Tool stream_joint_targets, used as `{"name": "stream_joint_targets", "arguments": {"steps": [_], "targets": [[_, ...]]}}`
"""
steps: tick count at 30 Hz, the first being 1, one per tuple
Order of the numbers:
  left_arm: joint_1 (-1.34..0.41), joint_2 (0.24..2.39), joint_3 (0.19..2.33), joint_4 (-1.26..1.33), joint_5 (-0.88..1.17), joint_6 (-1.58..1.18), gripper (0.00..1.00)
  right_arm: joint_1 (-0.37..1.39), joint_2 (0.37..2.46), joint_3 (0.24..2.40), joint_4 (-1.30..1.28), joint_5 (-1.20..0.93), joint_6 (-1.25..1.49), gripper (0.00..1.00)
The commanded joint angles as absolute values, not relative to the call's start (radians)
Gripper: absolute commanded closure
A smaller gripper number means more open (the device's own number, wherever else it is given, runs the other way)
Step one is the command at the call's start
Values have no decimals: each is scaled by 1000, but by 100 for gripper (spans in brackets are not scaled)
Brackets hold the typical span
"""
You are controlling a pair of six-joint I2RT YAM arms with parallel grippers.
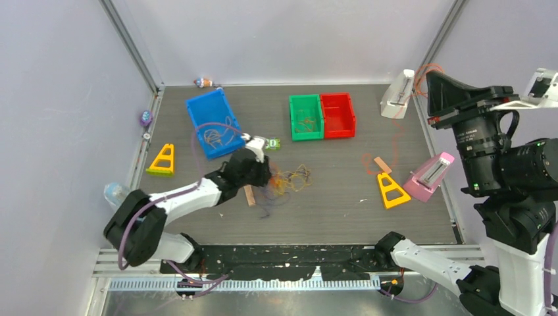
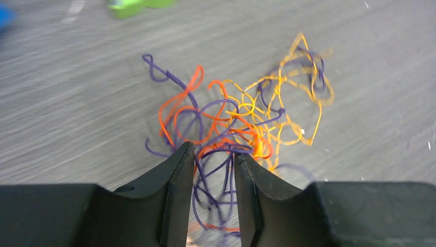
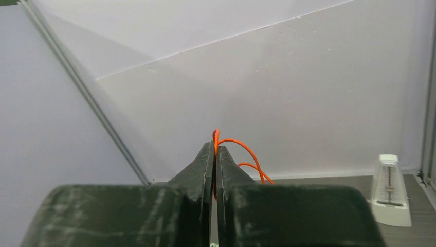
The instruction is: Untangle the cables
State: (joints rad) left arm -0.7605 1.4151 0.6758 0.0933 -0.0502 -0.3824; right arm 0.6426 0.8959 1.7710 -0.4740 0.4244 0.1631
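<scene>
Partly done, we judge: some strands lie in the blue bin [image 1: 197, 108] and green bin [image 1: 293, 112], but the cables [image 1: 289, 179] sit knotted at mid worktop [image 1: 329, 210]. Left claw [image 2: 214, 153] straddles purple strands, jaws apart, nothing pinched; right claw [image 3: 215, 146], raised, is clenched on one orange strand [image 3: 241, 146].

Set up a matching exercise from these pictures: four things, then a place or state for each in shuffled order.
Things:
1. left gripper
2. right gripper
3. green bin
4. blue bin

Places or states:
A. shut on an orange cable
B. right beside the red bin, on its left
C. standing askew, apart from the other bins
D. open around purple strands of the tangle

Pairs: 1-D, 2-A, 3-B, 4-C
</scene>
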Motion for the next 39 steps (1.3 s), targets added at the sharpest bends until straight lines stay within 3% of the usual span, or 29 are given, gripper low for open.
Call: {"name": "stream_joint_targets", "arguments": {"steps": [1, 6, 11, 16, 34, 39], "targets": [[-660, 1274, 616, 69, -4, -405, 65, 647, 891, 1661, -475, 547, 160, 95], [-659, 1160, 598, 20, 13, -319, 64, 646, 901, 1502, -479, 476, 223, 95], [-658, 1095, 486, 169, 69, -323, 63, 645, 921, 1397, -458, 495, 238, 95], [-658, 1096, 430, 285, 115, -329, 63, 646, 948, 1370, -433, 503, 220, 95], [-660, 1099, 437, 290, 128, -331, 62, 646, 891, 1097, -573, 567, 301, 94], [-660, 1096, 435, 289, 123, -330, 62, 646, 944, 1036, -557, 503, 294, 94]]}}
